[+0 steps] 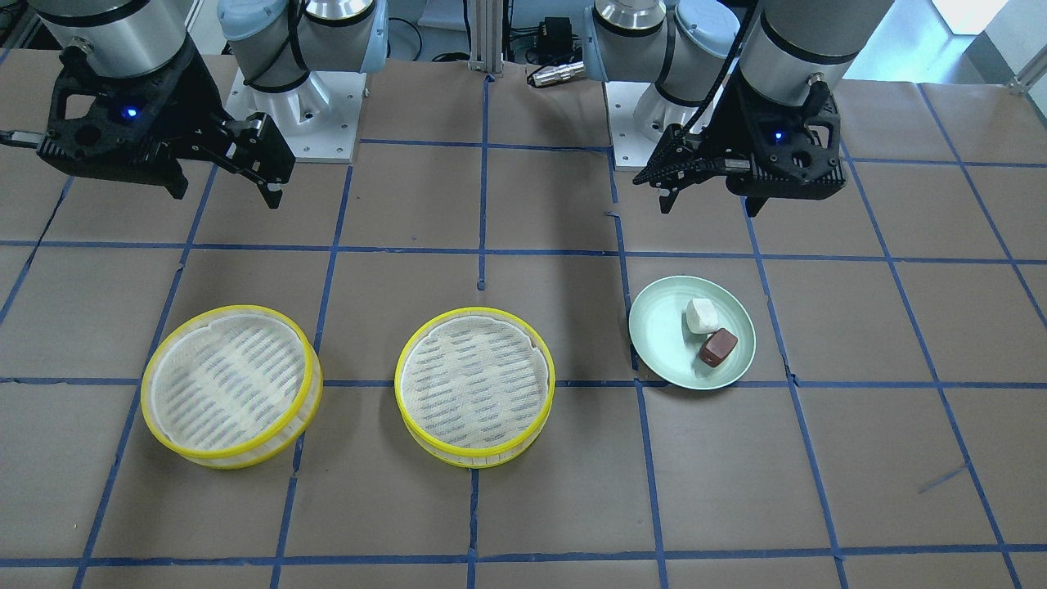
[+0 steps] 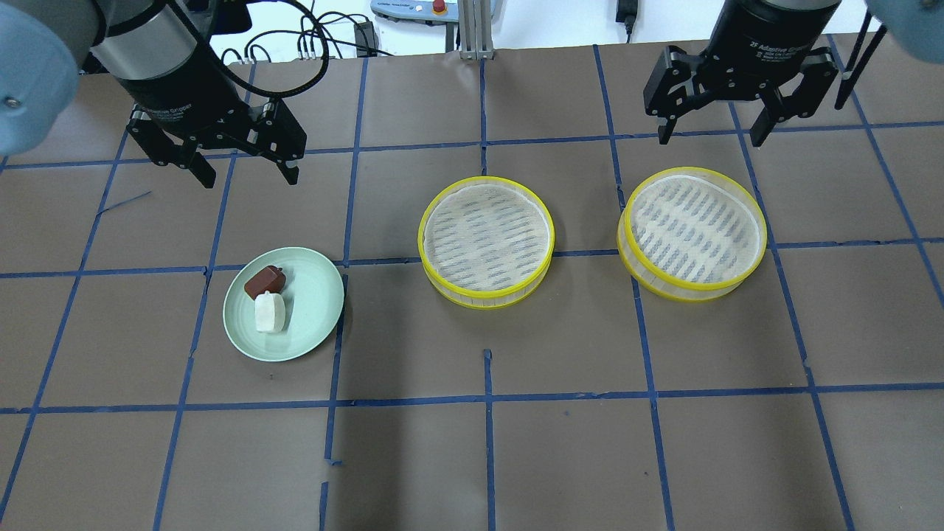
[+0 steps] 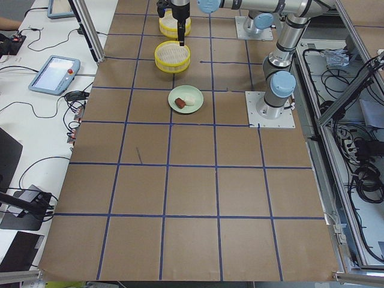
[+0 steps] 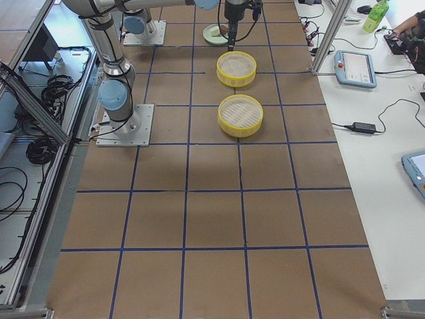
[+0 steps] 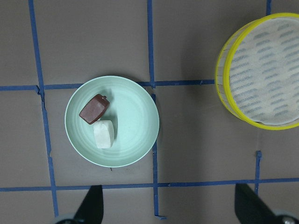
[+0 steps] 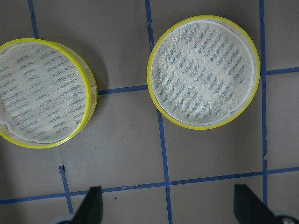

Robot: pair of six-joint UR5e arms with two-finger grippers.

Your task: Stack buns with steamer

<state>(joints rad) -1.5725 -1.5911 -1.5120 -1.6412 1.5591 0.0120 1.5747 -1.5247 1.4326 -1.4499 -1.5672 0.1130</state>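
Note:
A white bun (image 2: 269, 313) and a glossy reddish-brown bun (image 2: 264, 281) lie side by side on a pale green plate (image 2: 317, 310). They also show in the left wrist view: white bun (image 5: 103, 134), brown bun (image 5: 94, 109). Two empty yellow-rimmed steamer trays stand apart on the table, one in the middle (image 2: 487, 240) and one to its right (image 2: 692, 232). My left gripper (image 2: 249, 177) is open and empty, raised beyond the plate. My right gripper (image 2: 712, 136) is open and empty, raised beyond the right steamer tray.
The table is covered in brown paper with a grid of blue tape lines (image 2: 487, 398). The arm bases (image 1: 294, 106) stand at the robot's edge of the table. Tablets and cables lie off the table's far side (image 4: 355, 66).

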